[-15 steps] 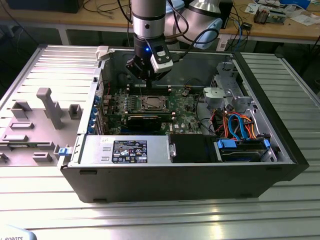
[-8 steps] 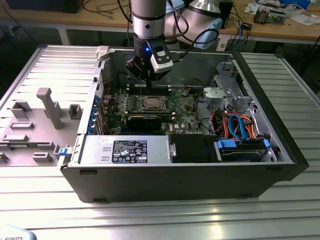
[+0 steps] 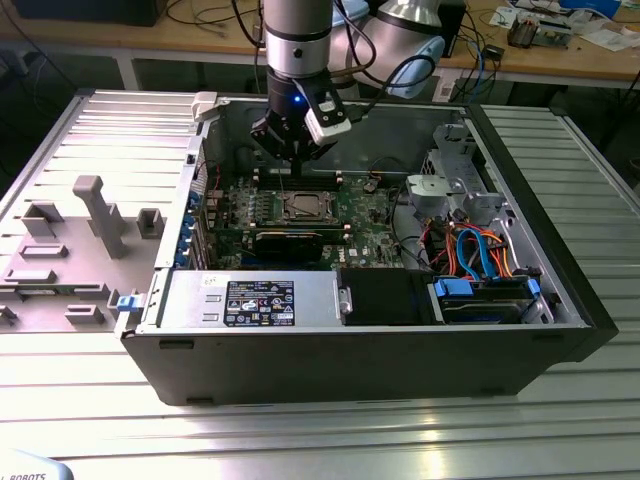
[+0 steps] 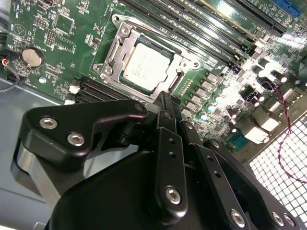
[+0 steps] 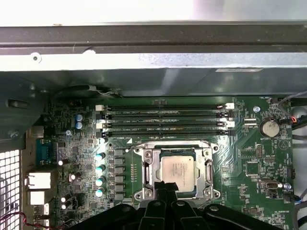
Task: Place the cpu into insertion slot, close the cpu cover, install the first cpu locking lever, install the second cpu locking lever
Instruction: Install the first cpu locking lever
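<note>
The cpu [image 4: 146, 67] [image 5: 177, 170], a silvery square chip, lies flat in the insertion slot [image 3: 305, 207] on the green board. The cpu cover [image 4: 111, 51] [image 5: 147, 167], a thin metal frame, lies down around the chip's edges. A thin wire lever [image 5: 172, 143] runs along one side of the socket. My gripper [image 3: 297, 168] [image 4: 165, 101] [image 5: 166, 186] hangs just above the socket's edge, its black fingers pressed together with nothing between them.
The open computer case [image 3: 560, 300] surrounds the board with high walls. Long memory slots [image 5: 165, 117] run beside the socket. A black expansion card [image 3: 288, 242], a power supply [image 3: 250, 300] and a drive bay with orange and blue cables [image 3: 480, 255] lie toward the case front. A grey fixture plate [image 3: 70, 250] sits on the exterior view's left.
</note>
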Tool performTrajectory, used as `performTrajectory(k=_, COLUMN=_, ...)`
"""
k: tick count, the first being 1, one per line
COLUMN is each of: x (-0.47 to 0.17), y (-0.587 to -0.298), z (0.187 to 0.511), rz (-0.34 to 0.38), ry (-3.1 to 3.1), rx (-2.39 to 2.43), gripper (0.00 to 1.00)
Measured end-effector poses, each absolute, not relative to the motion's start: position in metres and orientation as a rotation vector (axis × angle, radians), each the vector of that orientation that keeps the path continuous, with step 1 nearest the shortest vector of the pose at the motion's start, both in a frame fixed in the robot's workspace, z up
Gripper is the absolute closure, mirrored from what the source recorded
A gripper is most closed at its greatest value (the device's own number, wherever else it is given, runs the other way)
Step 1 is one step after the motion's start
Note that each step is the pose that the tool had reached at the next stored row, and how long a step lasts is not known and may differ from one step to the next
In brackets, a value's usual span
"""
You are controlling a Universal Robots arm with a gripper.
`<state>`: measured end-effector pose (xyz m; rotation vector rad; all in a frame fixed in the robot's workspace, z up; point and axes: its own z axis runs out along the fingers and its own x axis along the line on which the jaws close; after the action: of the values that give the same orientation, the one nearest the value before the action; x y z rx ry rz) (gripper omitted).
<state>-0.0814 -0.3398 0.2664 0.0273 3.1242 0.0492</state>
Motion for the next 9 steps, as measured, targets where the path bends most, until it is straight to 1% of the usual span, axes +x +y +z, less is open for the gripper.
performTrajectory(k=9, x=-0.095, y=-0.34, z=0.266, rz=0.049, ry=3.124, rx=0.027, gripper=0.89)
